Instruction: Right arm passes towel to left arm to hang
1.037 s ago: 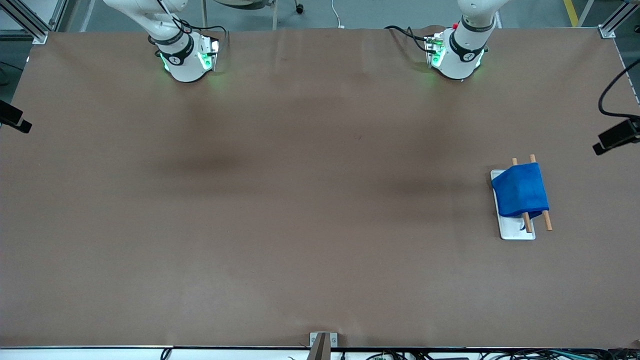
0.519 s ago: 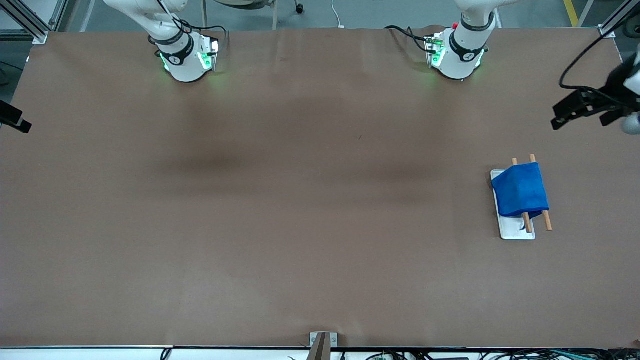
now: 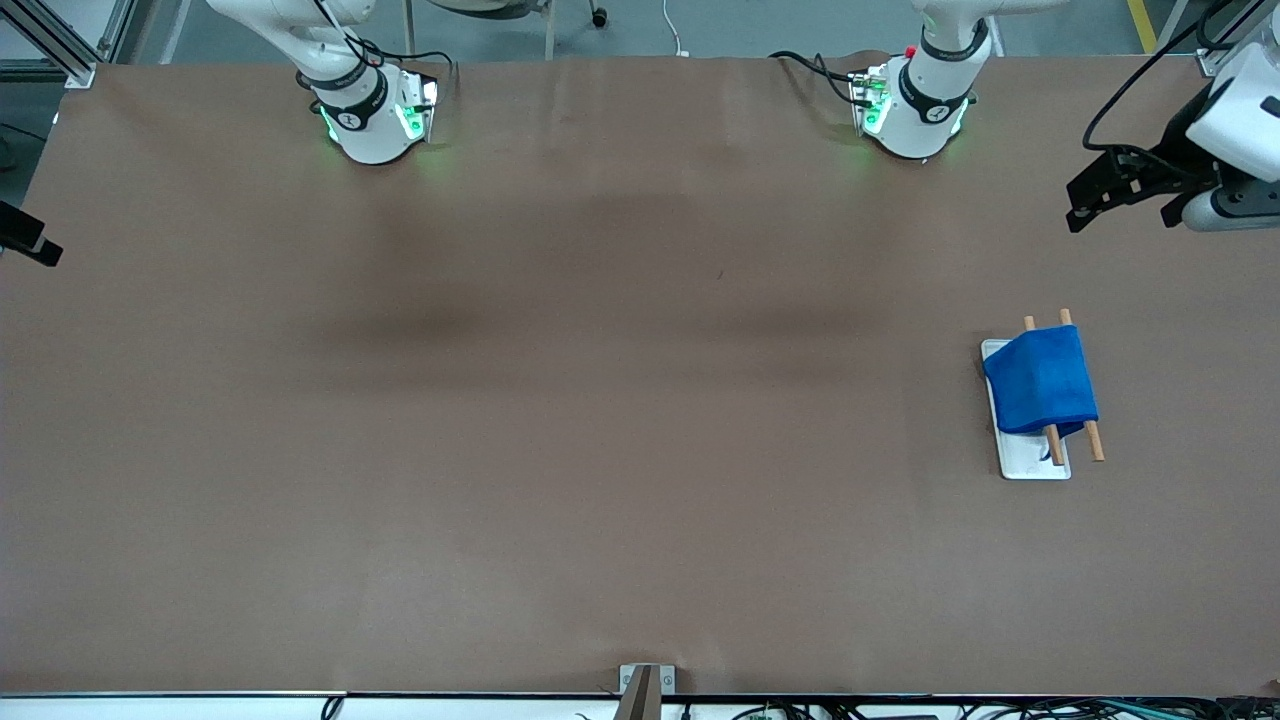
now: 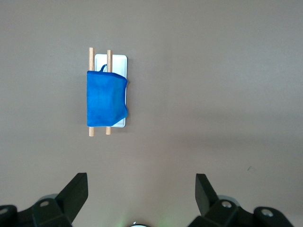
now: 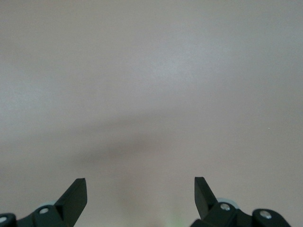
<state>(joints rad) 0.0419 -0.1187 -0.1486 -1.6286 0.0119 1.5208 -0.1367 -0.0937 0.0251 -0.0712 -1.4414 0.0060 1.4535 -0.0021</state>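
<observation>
The blue towel (image 3: 1040, 385) hangs folded over two wooden rods (image 3: 1094, 440) above a white base plate (image 3: 1030, 462), toward the left arm's end of the table. The left wrist view shows the towel (image 4: 106, 97) from above, with the rods (image 4: 91, 130) sticking out at both ends. My left gripper (image 4: 140, 185) is open and empty, high above the table and apart from the towel. In the front view the left gripper (image 3: 1090, 205) reaches in from the picture's edge. My right gripper (image 5: 140, 187) is open and empty over bare brown table.
Both arm bases (image 3: 375, 115) (image 3: 915, 100) stand along the table edge farthest from the front camera. A black part of the right arm's hand (image 3: 28, 243) shows at the picture's edge. Brown covering (image 3: 600, 400) spreads over the whole table.
The left arm's hand has come in from the picture's edge over the table, toward the bases' side. The towel, the rods and the right arm have not moved.
</observation>
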